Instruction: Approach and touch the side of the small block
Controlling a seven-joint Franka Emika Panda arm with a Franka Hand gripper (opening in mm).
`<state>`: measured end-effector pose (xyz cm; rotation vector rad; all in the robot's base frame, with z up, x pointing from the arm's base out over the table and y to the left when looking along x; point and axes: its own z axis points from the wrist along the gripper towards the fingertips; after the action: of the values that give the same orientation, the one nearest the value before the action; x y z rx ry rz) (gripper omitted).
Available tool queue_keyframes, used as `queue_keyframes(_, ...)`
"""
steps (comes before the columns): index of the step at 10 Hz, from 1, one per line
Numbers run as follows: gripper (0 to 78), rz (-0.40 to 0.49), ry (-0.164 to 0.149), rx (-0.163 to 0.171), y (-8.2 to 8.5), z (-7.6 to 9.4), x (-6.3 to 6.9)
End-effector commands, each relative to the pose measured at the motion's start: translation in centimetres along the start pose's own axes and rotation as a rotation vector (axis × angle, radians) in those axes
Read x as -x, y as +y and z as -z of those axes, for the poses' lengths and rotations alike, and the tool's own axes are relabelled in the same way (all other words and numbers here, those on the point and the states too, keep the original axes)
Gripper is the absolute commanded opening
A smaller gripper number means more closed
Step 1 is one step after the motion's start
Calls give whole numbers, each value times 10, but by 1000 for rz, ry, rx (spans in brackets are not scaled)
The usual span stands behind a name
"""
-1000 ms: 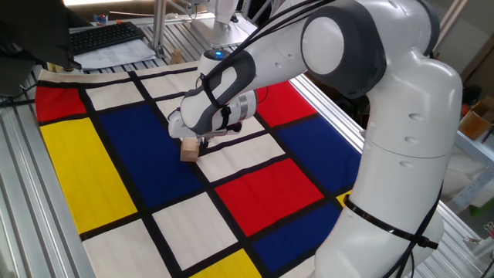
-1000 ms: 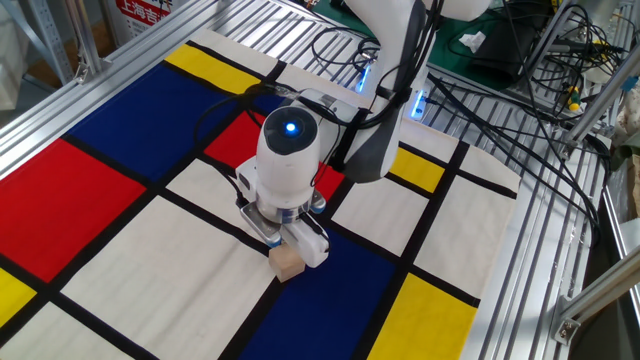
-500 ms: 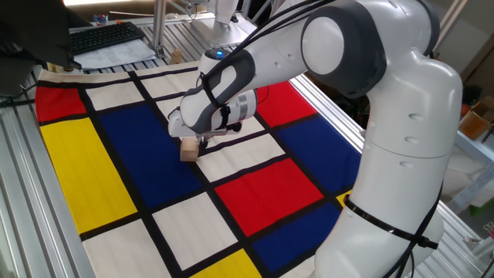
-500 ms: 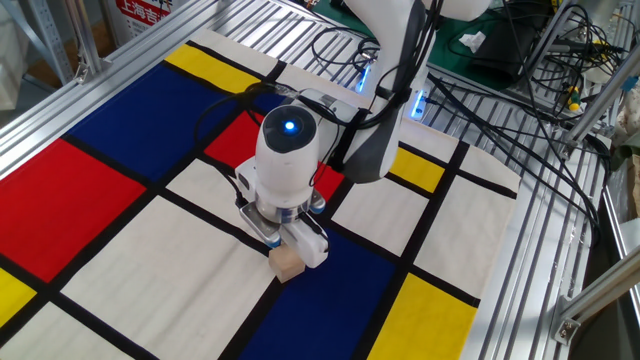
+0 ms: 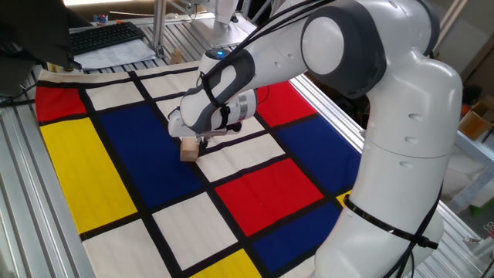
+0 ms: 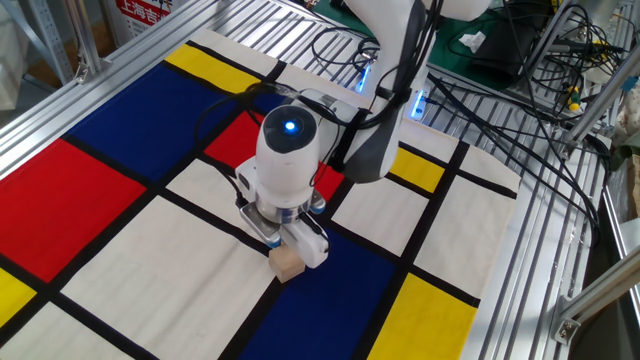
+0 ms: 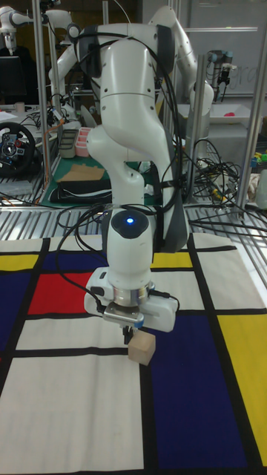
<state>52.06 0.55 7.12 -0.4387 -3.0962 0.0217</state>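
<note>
small block (image 5: 189, 150) (image 6: 288, 264) (image 7: 141, 348) | look: light tan plain wooden cube, unmarked faces | pose: flat on one face, turned slightly askew to the cloth's lines | place: on the black line between a white and a blue rectangle of the checked cloth | size: far smaller than one coloured rectangle

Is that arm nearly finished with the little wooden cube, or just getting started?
The approach looks done: the gripper is low over the cloth, right at the small block. In hand is the touch; its jaws seem to meet the block's side, though no view shows contact for certain. What is left, at most, is closing that last gap.
</note>
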Motion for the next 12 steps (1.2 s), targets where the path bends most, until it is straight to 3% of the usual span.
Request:
queue_keyframes(1,0,5,-9,-16,0,1,1)
queue_keyframes(6,0,-7,-4,13,0,1,1)
queue_keyframes(9,0,-6,-5,10,0,1,1)
queue_keyframes(10,0,7,-13,-13,0,1,1)
queue_keyframes(12,0,5,-12,0,0,1,1)
